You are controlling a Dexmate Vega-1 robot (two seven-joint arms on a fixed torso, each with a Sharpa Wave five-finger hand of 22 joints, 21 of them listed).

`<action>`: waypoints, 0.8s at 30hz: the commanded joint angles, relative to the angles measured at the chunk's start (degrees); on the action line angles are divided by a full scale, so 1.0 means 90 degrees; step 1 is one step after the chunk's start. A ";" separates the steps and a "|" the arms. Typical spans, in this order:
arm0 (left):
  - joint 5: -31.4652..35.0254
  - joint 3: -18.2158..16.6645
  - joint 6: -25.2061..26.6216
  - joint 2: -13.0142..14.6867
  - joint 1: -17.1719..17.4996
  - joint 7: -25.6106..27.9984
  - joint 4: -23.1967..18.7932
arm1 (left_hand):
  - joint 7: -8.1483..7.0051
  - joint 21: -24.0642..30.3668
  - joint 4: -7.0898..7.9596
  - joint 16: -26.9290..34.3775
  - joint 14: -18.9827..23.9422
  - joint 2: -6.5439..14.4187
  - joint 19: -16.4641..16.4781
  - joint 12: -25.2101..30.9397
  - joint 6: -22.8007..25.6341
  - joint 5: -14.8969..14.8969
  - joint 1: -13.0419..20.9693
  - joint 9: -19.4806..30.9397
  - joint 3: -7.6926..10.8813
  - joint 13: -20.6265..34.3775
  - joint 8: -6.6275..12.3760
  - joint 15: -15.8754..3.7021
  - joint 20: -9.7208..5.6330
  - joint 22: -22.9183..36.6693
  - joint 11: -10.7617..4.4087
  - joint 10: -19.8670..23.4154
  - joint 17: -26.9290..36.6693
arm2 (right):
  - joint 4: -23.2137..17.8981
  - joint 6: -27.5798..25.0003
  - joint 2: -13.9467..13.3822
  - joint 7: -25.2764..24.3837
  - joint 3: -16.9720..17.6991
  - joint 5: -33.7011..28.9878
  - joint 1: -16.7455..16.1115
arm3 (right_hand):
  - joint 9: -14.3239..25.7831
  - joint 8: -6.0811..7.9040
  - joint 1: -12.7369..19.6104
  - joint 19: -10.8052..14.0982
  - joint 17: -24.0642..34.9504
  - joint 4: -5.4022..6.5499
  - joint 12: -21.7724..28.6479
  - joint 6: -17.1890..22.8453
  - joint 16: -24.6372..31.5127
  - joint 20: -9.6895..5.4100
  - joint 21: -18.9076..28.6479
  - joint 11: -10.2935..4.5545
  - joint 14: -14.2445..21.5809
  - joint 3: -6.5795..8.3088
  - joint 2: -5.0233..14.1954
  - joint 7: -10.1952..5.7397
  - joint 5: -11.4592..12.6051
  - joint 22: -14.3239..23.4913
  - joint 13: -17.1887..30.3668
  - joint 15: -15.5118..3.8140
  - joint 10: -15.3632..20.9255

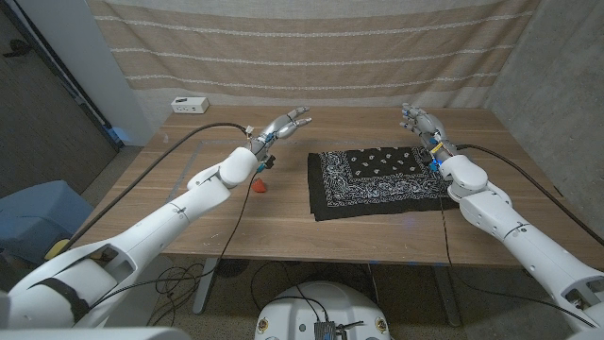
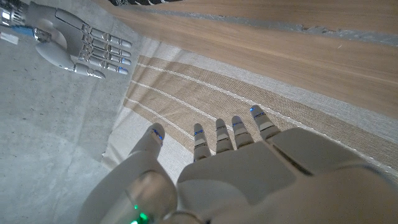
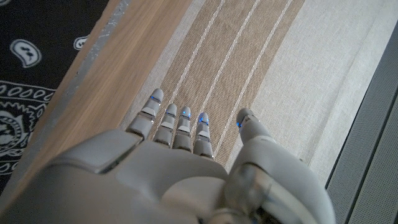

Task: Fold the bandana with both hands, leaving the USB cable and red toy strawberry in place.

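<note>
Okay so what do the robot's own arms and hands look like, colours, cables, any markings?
Both arms have glossy white rounded shells with dark gaps at the joints. A black cable runs along each forearm. The left hand and right hand are metallic silver-grey with segmented fingers; small blue lights glow on the fingertips in the wrist views. A green light shows near the left wrist.

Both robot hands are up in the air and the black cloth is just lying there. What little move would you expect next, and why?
Probably both hands lower toward the bandana's edges. The left hand and right hand hover open over the table's far side, holding nothing, while the bandana lies flat, apparently folded in half. The red toy strawberry sits left of it, so the left hand should steer clear of it.
</note>
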 commanded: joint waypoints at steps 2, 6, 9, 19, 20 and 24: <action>0.0992 0.0313 0.0220 0.0302 -0.0016 -0.0270 -0.0538 | -0.0031 -0.0022 -0.0058 0.0031 0.0034 0.0008 0.0029 0.0028 0.0145 0.0026 0.0110 0.0021 0.0014 0.0002 0.0015 -0.0034 0.0023 0.0014 -0.0063 0.0088 0.0002 | -0.0357 -0.0915 -0.0362 -0.0684 -0.0108 -0.0641 0.0094 | 0.0022 0.0036 0.0128 0.0055 0.0014 0.0022 -0.0018 0.0075 0.0064 -0.0006 0.0048 0.0005 0.0019 0.0084 0.0051 0.0015 0.0000 0.0032 -0.0005 -0.0019 0.0053; 0.1182 0.0371 0.0211 0.0332 -0.0033 -0.0361 -0.0602 | -0.0046 -0.0026 -0.0066 0.0027 0.0036 0.0006 0.0031 0.0025 0.0174 0.0025 0.0116 0.0021 0.0017 0.0000 0.0011 -0.0039 0.0023 0.0014 -0.0094 0.0100 0.0002 | -0.0401 -0.1191 -0.0448 -0.0819 -0.0166 -0.0824 0.0150 | 0.0023 0.0035 0.0145 0.0054 0.0016 0.0029 -0.0024 0.0086 0.0066 -0.0008 0.0048 0.0004 0.0016 0.0104 0.0048 0.0024 -0.0001 0.0032 -0.0007 -0.0024 0.0055; 0.1251 0.0419 0.0180 0.0351 -0.0060 -0.0511 -0.0626 | -0.0049 -0.0029 -0.0076 0.0024 0.0042 0.0003 0.0036 0.0022 0.0211 0.0025 0.0122 0.0022 0.0020 -0.0001 0.0008 -0.0057 0.0018 0.0014 -0.0104 0.0119 0.0001 | -0.0435 -0.1449 -0.0506 -0.0922 -0.0212 -0.0951 0.0207 | 0.0023 0.0033 0.0164 0.0054 0.0018 0.0037 -0.0029 0.0098 0.0068 -0.0011 0.0048 0.0002 0.0014 0.0126 0.0046 0.0023 -0.0002 0.0032 -0.0010 -0.0039 0.0060; 0.1392 0.0468 0.0168 0.0389 -0.0034 -0.0780 -0.0687 | 0.0003 -0.0036 -0.0134 0.0014 0.0076 -0.0011 0.0079 0.0050 0.0492 0.0025 0.0166 0.0023 0.0035 -0.0008 0.0038 -0.0090 0.0039 0.0013 -0.0106 0.0310 -0.0006 | -0.0534 -0.2280 -0.0679 -0.1164 -0.0380 -0.1323 0.0411 | 0.0023 0.0033 0.0229 0.0073 0.0023 0.0053 -0.0026 0.0144 0.0081 -0.0016 0.0056 -0.0008 0.0024 0.0192 0.0035 0.0037 -0.0007 0.0033 -0.0016 -0.0070 0.0122; 0.1405 0.0474 0.0175 0.0398 -0.0037 -0.0819 -0.0696 | 0.0017 -0.0032 -0.0140 0.0013 0.0082 -0.0012 0.0094 0.0049 0.0527 0.0025 0.0171 0.0023 0.0037 -0.0008 0.0043 -0.0092 0.0044 0.0013 -0.0100 0.0319 -0.0006 | -0.0534 -0.2370 -0.0702 -0.1162 -0.0413 -0.1371 0.0447 | 0.0023 0.0032 0.0235 0.0076 0.0023 0.0054 -0.0027 0.0145 0.0082 -0.0015 0.0057 -0.0005 0.0026 0.0197 0.0034 0.0037 -0.0008 0.0033 -0.0017 -0.0070 0.0124; 0.1483 0.0510 0.0217 0.0423 -0.0044 -0.0939 -0.0724 | 0.0059 -0.0030 -0.0165 0.0019 0.0126 -0.0002 0.0133 0.0056 0.0672 0.0025 0.0197 0.0023 0.0051 -0.0011 0.0055 -0.0112 0.0086 0.0013 -0.0119 0.0401 -0.0007 | -0.0556 -0.2819 -0.0716 -0.1273 -0.0533 -0.1550 0.0591 | 0.0024 0.0027 0.0260 0.0072 0.0024 0.0059 -0.0036 0.0151 0.0083 -0.0023 0.0056 -0.0017 0.0020 0.0221 0.0031 0.0024 -0.0010 0.0033 -0.0019 -0.0082 0.0124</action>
